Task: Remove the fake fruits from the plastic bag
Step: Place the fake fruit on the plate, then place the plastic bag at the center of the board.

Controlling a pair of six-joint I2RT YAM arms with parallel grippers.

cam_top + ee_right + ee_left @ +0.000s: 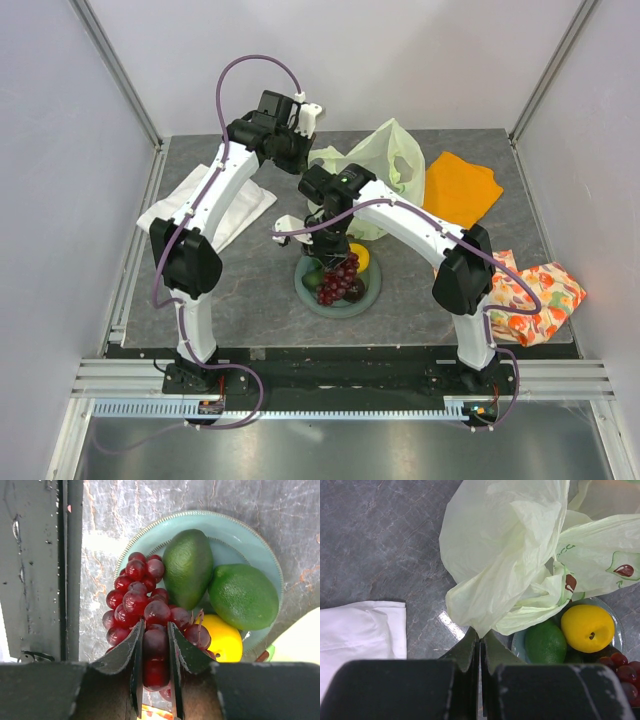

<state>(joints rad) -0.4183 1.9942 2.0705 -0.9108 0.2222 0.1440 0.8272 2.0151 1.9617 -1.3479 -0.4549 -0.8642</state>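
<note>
The pale yellow-green plastic bag (pixel 385 160) lies crumpled at the back of the table. My left gripper (pixel 312 162) is shut on a bottom corner of the bag (pixel 505 555), its jaws (pixel 480 634) pinching the tip. My right gripper (pixel 338 255) is shut on the dark-red grape bunch (pixel 145 595), with grapes squeezed between its fingertips (pixel 156 627), over the grey-green plate (pixel 150 535). On the plate lie two green fruits (pixel 187 567) (pixel 243 596) and the yellow citrus (pixel 222 637). The plate's fruits also show in the left wrist view (pixel 587 627). The maroon round fruit is visible on the plate.
A white folded cloth (pixel 170 205) lies at the left, also in the left wrist view (pixel 360 630). A plain orange cloth (pixel 460 185) lies behind right. The fruit-print cloth (pixel 530 295) lies at the right edge. The plate (pixel 335 308) sits between the two arms.
</note>
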